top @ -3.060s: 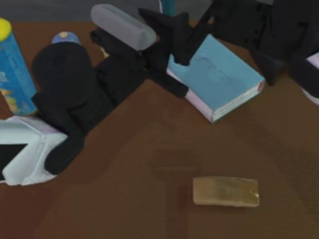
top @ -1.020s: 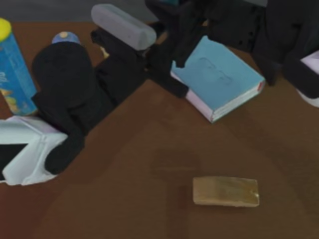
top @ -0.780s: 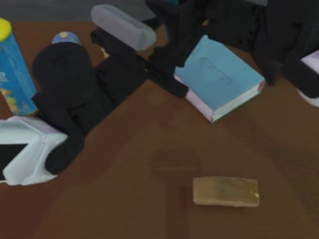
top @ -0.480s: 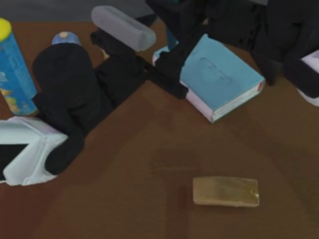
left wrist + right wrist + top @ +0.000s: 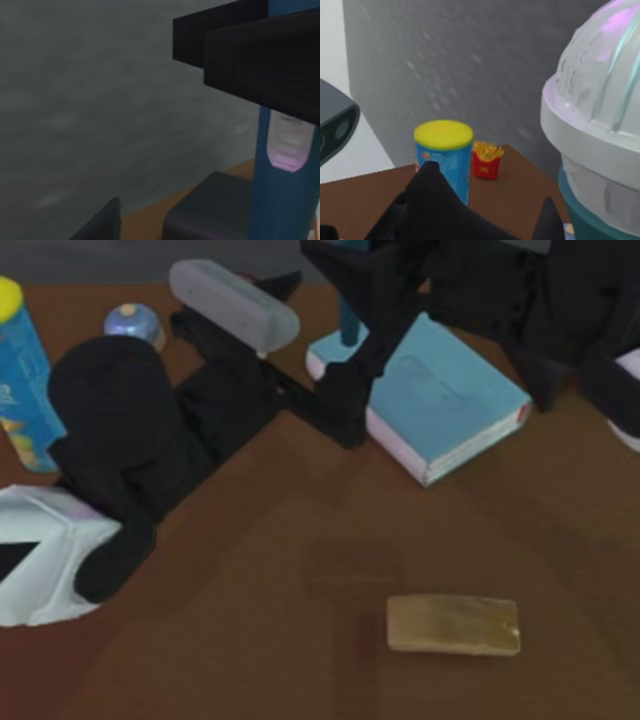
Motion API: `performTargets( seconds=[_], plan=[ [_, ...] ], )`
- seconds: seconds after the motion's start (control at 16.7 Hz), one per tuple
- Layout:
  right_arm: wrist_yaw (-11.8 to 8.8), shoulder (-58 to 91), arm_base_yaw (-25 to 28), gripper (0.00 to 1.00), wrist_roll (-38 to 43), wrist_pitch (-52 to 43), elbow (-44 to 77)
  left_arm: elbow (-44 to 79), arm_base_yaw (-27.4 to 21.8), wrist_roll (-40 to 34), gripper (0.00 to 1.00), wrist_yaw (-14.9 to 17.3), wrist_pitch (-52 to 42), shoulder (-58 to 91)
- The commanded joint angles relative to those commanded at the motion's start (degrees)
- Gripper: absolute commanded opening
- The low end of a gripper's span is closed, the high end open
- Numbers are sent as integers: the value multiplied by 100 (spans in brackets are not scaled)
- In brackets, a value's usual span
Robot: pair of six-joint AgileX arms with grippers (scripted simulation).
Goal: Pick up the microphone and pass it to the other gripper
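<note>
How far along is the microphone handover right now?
Done: the right gripper is shut on the microphone and holds it upright over a corner of the book. In hand: the left gripper sits open beside the teal handle, which shows close in the left wrist view. Left: the left gripper has not closed on the handle, and the right gripper has not let go.

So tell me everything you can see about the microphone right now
The microphone has a slim teal handle with a small white button and a ribbed, rounded white-grey head. It stands roughly upright above the far edge of the table, by the blue book, held in the right gripper, whose black fingers clamp the handle.
</note>
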Motion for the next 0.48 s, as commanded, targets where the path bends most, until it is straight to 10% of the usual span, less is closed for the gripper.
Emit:
performTargets(
  seconds=[0.48],
  plan=[
    [-603, -445, -568, 0, -16, 29, -430, -1255, 310, -30, 100, 207, -24, -1294]
  ],
)
